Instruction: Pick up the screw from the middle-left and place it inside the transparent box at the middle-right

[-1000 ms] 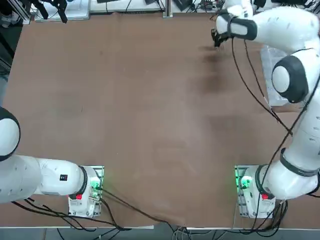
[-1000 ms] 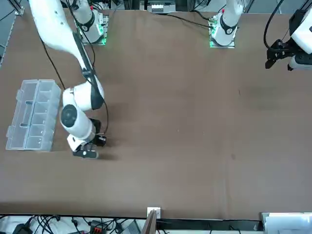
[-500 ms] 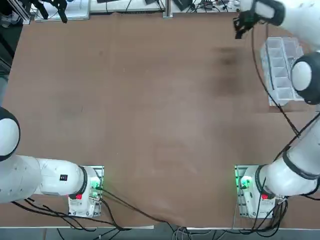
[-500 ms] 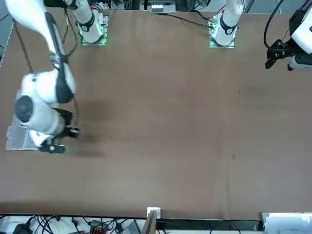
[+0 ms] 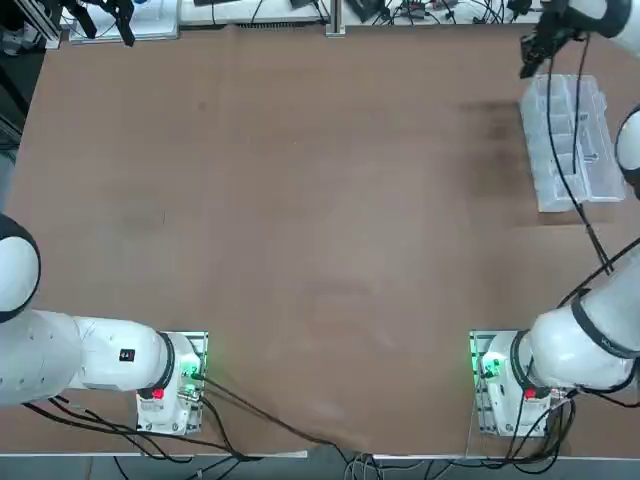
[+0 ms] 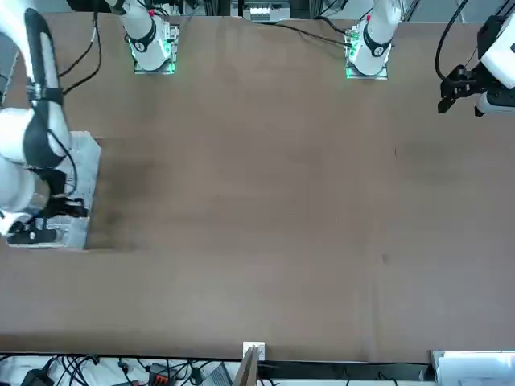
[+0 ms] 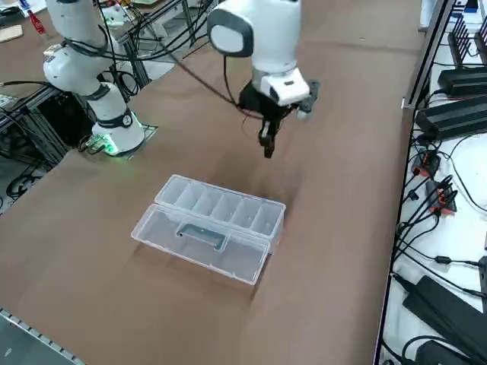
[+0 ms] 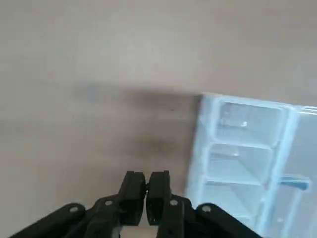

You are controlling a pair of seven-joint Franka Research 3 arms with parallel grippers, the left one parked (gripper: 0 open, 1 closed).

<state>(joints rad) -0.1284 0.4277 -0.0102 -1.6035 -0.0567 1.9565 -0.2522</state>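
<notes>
The brown table [image 5: 300, 200] fills every view, and the box [image 7: 209, 226] serves as the landmark here. In the top view the box [image 5: 570, 140] lies close to the table's right edge, toward the side far from the arm bases. It is clear plastic, open, with a row of small compartments along one long side and its lid folded flat beside them, as the side view shows.

The right arm [image 7: 259, 38] reaches out from its base to hang over the table just beyond one long side of the box. In the front view the arm covers much of the box [image 6: 84, 193], so only a strip of the box's edge shows there.

The gripper [image 7: 268, 144] points down, raised above the table, just off the box's long side and clear of its rim. In the wrist view its fingers [image 8: 132, 191] are pressed together with only a thin seam between them, and the box's end compartments [image 8: 247, 144] lie beside them.

The screw cannot be made out in any view; whether it sits pinched between the fingertips cannot be told, and no compartment visibly holds it.
</notes>
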